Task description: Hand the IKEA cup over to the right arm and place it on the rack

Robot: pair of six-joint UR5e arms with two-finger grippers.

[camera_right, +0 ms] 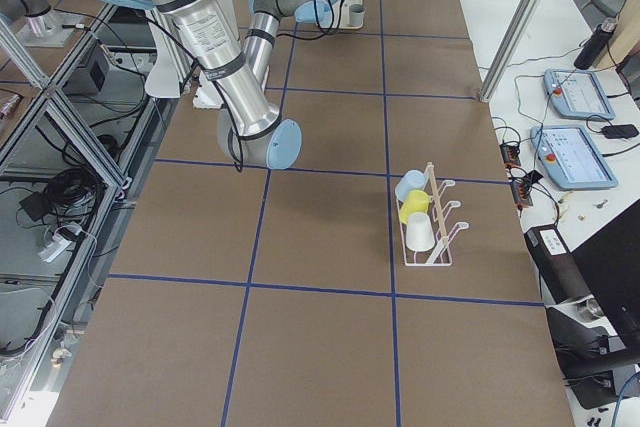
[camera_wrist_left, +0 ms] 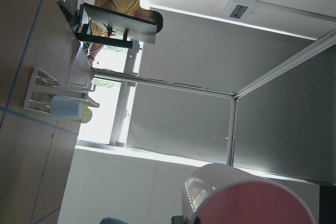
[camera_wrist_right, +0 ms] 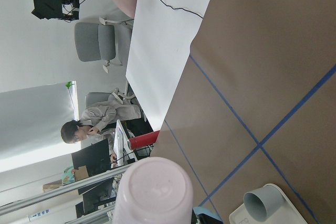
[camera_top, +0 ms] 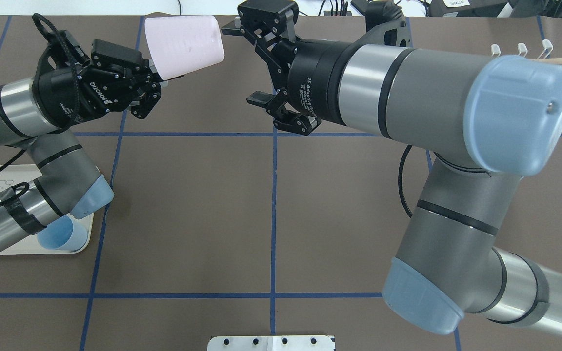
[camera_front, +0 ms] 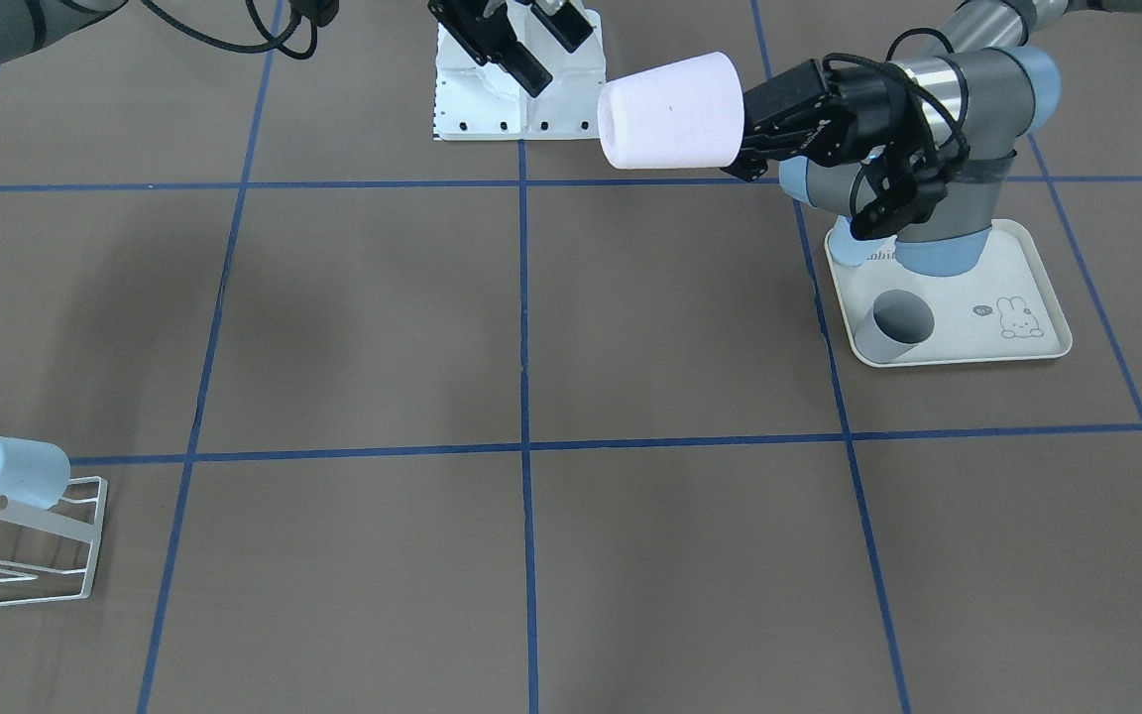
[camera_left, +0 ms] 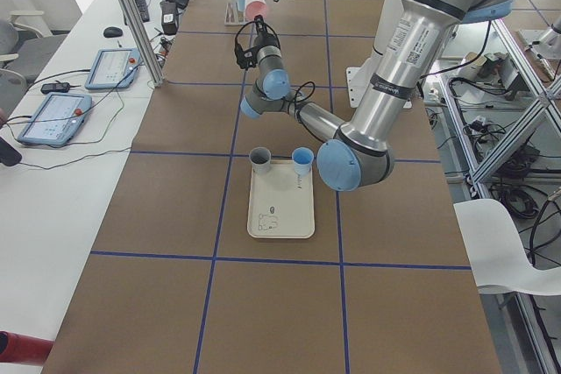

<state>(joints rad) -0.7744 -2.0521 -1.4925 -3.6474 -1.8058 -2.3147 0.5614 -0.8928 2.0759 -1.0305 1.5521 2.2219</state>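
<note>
Left gripper [camera_top: 154, 73] is clenched on the rim end of the pink IKEA cup [camera_top: 183, 44]. The cup lies on its side in the air above the table [camera_top: 188, 204], with its closed base pointing at the right gripper [camera_top: 245, 66]. That right gripper is spread wide and grasps nothing. Its fingers are level with the cup's base and a short gap away from it (the right wrist view looks straight at that round base).

Cups number six in all. One is the pink cup in the left gripper. Two stand mouth-up on the cream tray [camera_front: 1027, 288]: a grey cup [camera_front: 903, 319] and a blue cup [camera_top: 61, 234]. Three hang in a row on the rack [camera_front: 95, 540]: a light blue cup [camera_right: 408, 187], a yellow cup [camera_right: 415, 209] and a white cup [camera_right: 420, 235]. Beyond the cups there is one tray, one rack and two arms.

The rack stands toward the table's end on the robot's right, well apart from both grippers. The tray lies on the robot's left, partly under the left arm.

The left arm folds at the elbow above the tray, and its forearm runs toward the table's middle with the wrist roughly level. The right arm rises from its base and bends at the elbow. Its forearm reaches across with the wrist turned so the open jaws face the cup.
</note>
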